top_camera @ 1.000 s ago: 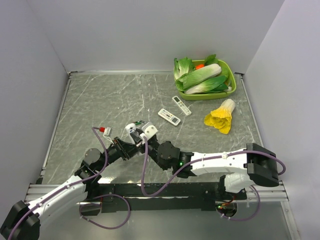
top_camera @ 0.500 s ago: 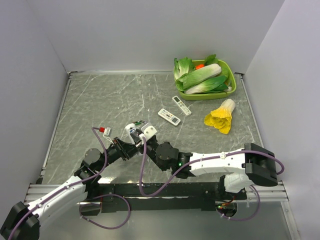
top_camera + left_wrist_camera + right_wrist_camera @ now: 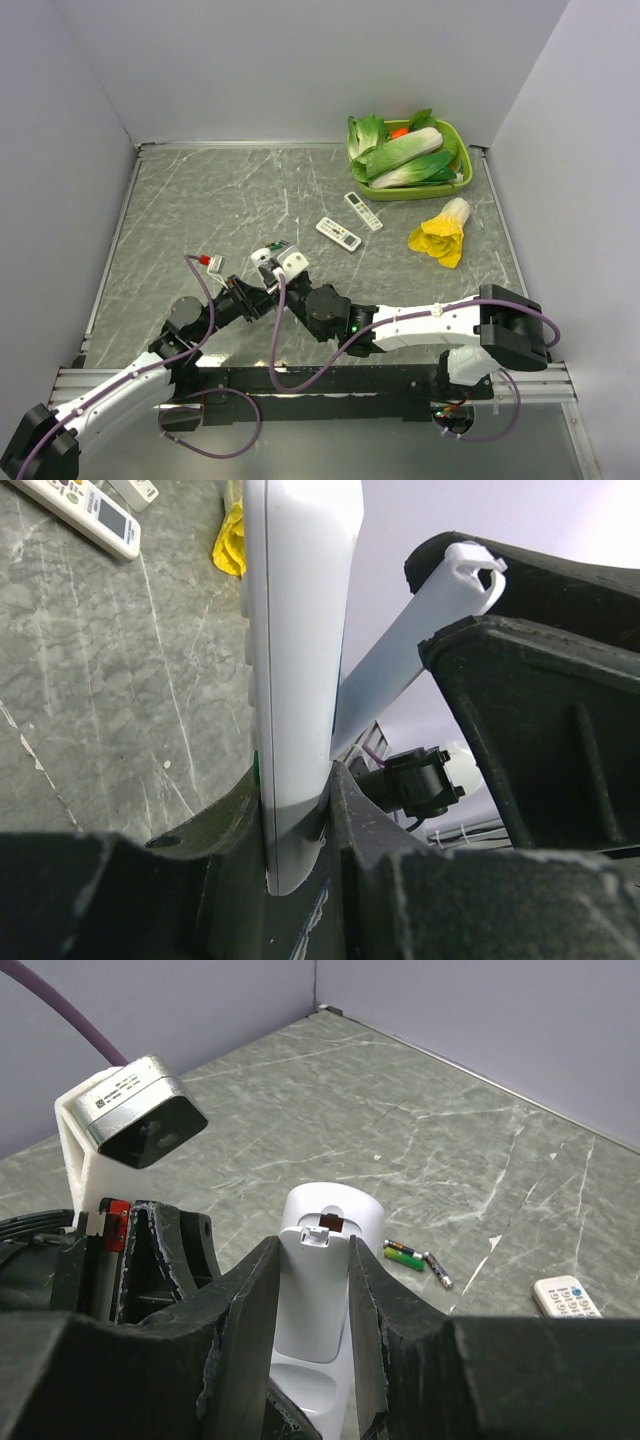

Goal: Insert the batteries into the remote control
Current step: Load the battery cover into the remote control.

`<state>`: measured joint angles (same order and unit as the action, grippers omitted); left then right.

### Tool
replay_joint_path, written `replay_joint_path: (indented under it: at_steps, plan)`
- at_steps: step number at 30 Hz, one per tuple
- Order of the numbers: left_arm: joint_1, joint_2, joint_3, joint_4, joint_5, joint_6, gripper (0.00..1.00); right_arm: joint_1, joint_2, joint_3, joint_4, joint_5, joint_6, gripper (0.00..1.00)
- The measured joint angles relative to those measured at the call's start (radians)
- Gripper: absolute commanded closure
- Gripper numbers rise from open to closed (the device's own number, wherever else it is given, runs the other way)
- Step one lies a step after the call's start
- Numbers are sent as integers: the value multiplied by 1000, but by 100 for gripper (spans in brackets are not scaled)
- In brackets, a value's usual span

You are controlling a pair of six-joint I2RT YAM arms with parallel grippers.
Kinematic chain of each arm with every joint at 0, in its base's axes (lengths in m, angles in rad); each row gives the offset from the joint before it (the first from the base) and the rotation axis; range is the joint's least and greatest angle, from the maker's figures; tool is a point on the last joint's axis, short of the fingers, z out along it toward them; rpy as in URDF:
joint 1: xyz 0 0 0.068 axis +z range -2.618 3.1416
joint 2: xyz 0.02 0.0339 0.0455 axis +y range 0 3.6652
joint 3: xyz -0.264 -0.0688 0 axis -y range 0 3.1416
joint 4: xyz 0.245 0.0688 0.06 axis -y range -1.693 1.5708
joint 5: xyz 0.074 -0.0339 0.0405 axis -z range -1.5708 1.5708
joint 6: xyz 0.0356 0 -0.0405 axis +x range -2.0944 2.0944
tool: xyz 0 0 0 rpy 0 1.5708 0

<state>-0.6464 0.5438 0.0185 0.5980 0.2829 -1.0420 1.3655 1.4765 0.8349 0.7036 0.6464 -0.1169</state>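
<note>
White plastic is pinched from two sides: the remote control (image 3: 316, 1290) is held on end above the table, its back turned to the right wrist camera and its open battery bay (image 3: 322, 1228) exposed at the top. It is clamped edge-on by the left gripper (image 3: 295, 815), pressed tight on the casing, while the fingers of the right gripper (image 3: 313, 1248) hold the battery cover, tilted away from the casing. No cell is seen in the bay.

For this step to go well, the remote is best kept steady in one gripper with the bay facing up, and the other freed to fetch a cell. Each cell should be seated spring end first, with its poles matched.

Loose cells (image 3: 405, 1254) are seen just beyond, some green-wrapped; these are the batteries.

Two longer remotes (image 3: 338, 233) are laid on the grey marbled table (image 3: 200, 200), with a green tray (image 3: 465, 178) of vegetables and a yellow-leaved cabbage (image 3: 440, 235) farther off. Pale walls (image 3: 300, 70) enclose it.
</note>
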Motion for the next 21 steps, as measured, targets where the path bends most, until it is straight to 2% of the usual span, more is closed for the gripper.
replay_joint_path:
  at_steps: [12, 13, 21]
  plan:
    - [0, -16, 0, -6, 0, -4, 99, 0, 0, 5, 0, 19, 11, 71]
    - [0, -14, 0, -5, 0, -5, 99, 0, 0, 6, -1, 19, 12, 66]
    - [1, 19, 0, 30, 0, -22, 99, 3, 0, 18, -19, 19, 10, 64]
